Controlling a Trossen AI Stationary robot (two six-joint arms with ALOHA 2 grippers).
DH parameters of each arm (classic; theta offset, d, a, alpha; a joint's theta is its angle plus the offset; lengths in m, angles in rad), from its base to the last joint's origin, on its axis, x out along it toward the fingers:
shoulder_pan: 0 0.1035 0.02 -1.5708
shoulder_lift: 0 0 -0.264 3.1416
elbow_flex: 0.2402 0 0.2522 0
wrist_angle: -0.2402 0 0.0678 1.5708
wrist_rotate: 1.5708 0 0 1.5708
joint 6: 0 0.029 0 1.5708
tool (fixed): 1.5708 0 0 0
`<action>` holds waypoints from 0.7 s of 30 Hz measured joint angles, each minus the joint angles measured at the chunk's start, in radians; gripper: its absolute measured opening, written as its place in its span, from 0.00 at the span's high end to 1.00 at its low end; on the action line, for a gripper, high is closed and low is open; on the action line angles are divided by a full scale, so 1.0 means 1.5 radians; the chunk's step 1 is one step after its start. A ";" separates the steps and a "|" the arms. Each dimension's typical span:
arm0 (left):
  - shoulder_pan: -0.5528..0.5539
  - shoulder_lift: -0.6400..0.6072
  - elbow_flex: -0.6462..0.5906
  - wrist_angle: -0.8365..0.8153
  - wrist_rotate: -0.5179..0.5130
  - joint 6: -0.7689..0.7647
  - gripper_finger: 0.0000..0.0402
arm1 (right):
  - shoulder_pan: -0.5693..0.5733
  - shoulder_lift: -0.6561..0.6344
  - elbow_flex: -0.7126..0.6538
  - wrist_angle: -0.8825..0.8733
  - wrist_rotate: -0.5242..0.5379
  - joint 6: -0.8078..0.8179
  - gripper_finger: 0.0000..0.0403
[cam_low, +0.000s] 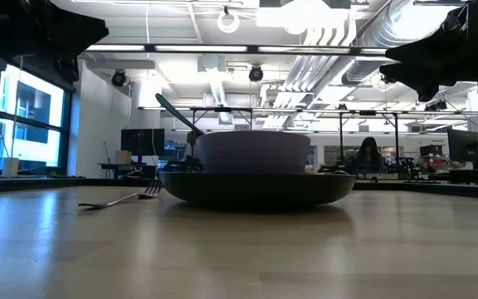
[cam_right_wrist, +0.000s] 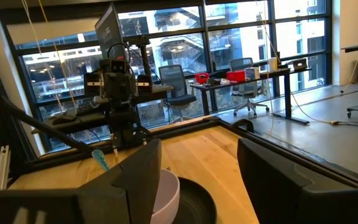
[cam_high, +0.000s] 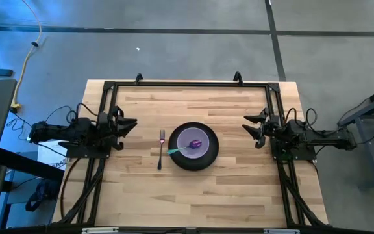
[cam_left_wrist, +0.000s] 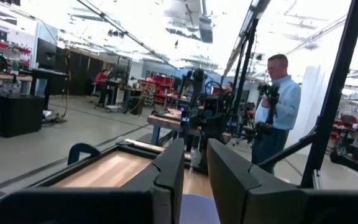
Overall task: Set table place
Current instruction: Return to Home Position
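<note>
Overhead, the table (cam_high: 226, 188) is seen with an arm stationed at each side. The left gripper (cam_high: 134, 123) is held above the left edge, fingers narrowly apart; the right gripper (cam_high: 247, 128) above the right edge, fingers spread wide. The plate (cam_high: 193, 164) is set mid-table, with the bowl (cam_high: 186, 135) on it. The fork (cam_high: 161, 148) is laid just beside the plate's left, and the spoon (cam_high: 184, 149) is propped in the bowl.
</note>
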 joint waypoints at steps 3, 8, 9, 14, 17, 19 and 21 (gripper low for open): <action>0.000 0.000 0.000 0.008 -0.001 0.001 0.85 | 0.000 0.000 0.000 0.000 0.000 0.000 0.49; 0.000 0.000 0.000 0.017 0.000 0.001 0.85 | 0.000 0.000 0.000 0.000 0.000 0.000 0.49; 0.000 0.000 0.000 0.017 0.000 0.000 0.85 | 0.000 0.000 0.000 0.000 0.000 0.000 0.49; 0.000 0.000 0.000 0.017 0.001 -0.002 0.85 | 0.000 0.000 0.000 0.000 0.000 0.000 0.49; 0.000 0.000 0.000 0.017 0.001 -0.002 0.85 | 0.000 0.000 0.000 0.000 0.000 0.000 0.49; 0.000 0.000 0.000 0.017 0.001 -0.002 0.85 | 0.000 0.000 0.000 0.000 0.000 0.000 0.49; 0.000 0.000 0.000 0.016 0.001 -0.002 0.85 | 0.000 0.000 0.000 0.000 0.000 0.000 0.49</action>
